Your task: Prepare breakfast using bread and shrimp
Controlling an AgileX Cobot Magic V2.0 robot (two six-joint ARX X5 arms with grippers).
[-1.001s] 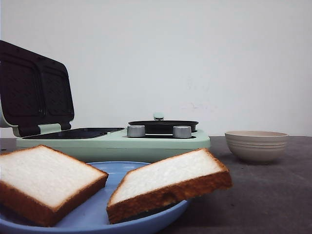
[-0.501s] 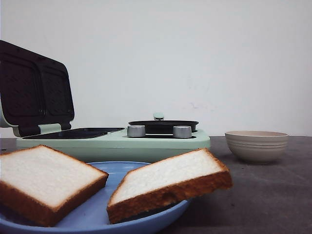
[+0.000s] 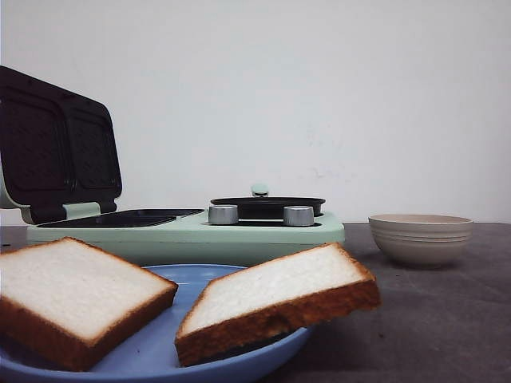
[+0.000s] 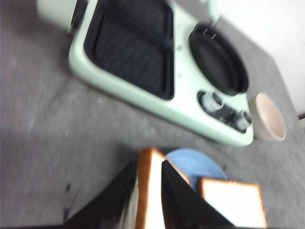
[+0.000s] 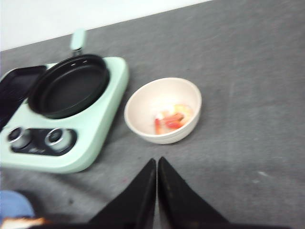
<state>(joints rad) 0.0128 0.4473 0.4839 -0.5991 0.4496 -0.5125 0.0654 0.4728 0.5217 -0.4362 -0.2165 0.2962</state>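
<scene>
Grey table unchanged; left jaws open above bread [image 4: 148, 191], right jaws closed, empty.

- The front view shows no part of the robot's body.
- Left end effector [image 4: 149, 195], seen from its wrist camera: two black fingers [image 4: 112, 200], broad at the base and narrowing to blunt tips. The surfaces are smooth and slightly glossy, and the inner faces look flat.
- Right end effector [image 5: 156, 164], seen from its wrist camera: two black fingers [image 5: 178, 200] of the same wedge shape, tapering to fine points with a thin seam between them.
- The picture is blurred, so no screws, cables or markings can be made out on either one.
</scene>
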